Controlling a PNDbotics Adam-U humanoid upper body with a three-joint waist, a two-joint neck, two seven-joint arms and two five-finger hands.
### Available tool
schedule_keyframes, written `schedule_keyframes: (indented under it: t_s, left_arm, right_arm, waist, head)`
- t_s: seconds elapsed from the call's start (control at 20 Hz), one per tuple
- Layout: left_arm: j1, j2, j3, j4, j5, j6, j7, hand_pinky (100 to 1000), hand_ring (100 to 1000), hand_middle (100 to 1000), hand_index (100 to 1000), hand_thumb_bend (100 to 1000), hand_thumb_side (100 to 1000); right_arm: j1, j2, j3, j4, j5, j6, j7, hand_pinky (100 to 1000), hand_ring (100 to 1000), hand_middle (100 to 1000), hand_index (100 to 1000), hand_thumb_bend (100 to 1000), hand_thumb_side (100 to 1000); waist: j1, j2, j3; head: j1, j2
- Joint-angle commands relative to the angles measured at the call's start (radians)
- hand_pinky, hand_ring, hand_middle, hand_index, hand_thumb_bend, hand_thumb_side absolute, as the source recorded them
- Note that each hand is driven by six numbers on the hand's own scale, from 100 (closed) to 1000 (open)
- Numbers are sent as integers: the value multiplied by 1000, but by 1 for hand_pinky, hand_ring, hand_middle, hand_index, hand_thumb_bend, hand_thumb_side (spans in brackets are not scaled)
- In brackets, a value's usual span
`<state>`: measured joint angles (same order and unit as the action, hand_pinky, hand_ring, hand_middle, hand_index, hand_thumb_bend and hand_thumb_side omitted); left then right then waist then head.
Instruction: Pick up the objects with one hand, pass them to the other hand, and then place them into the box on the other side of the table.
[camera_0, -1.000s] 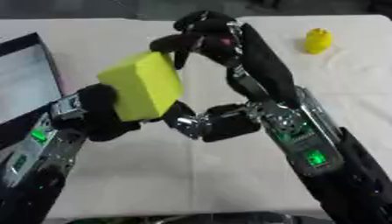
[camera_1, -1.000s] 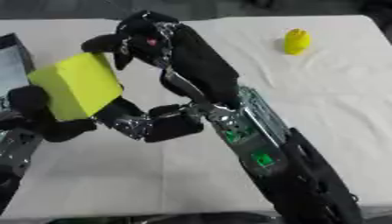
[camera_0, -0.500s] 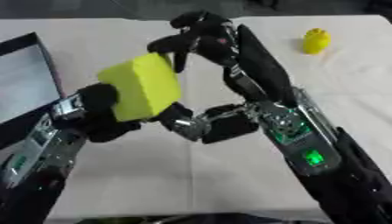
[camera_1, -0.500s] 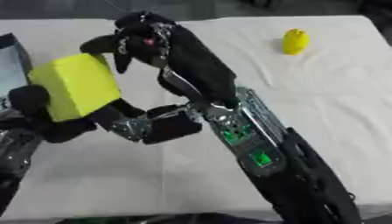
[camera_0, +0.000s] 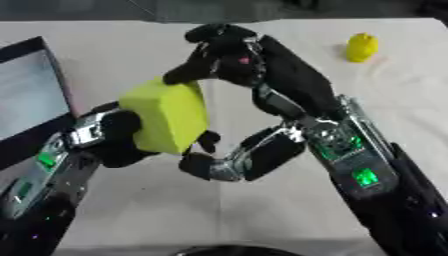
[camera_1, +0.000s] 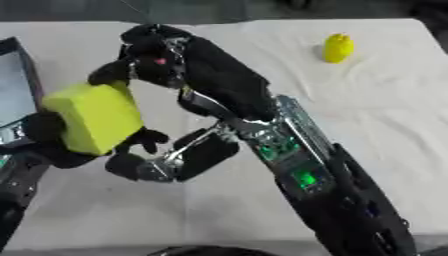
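Little has shifted: the left robot hand (camera_0: 122, 142) still wraps the yellow block (camera_0: 168, 116) above the counter (camera_0: 262, 210), the right robot hand (camera_0: 223, 52) curled at its top corner. It looks light, spongy; best gripped across broad faces.

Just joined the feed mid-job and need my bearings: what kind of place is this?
Probably a lab or test bench: a table under a plain white cloth, a box at its left edge, and just two yellow props, a block and a small object.
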<state>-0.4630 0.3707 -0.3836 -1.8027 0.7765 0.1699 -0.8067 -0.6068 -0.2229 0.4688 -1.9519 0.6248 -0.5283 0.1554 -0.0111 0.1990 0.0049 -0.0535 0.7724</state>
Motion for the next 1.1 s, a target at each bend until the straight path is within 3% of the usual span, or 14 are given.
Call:
schedule_keyframes:
  t_s: [0.05,0.45,1.1]
  left_arm:
    - [-11,13,10,-5,-10,1,14,1000,755,526,746,100,553]
    - [11,26,16,5,-43,-16,11,1000,754,523,744,100,548]
    - [21,16,27,11,-39,-17,24,1000,745,518,737,100,554]
  right_arm:
    - [-7,-12,10,-41,-15,-49,46,821,656,592,733,442,558]
    - [-3,-15,-24,-48,18,-90,2,854,746,752,884,470,579]
    - [5,-7,-37,-48,127,-58,-103,845,740,753,887,433,580]
  waist:
    - [3,-16,-2]
    - [5,-16,-4]
    - [6,-16,-2]
  head:
    - [3,-2]
    - [5,-2]
    - [6,-2]
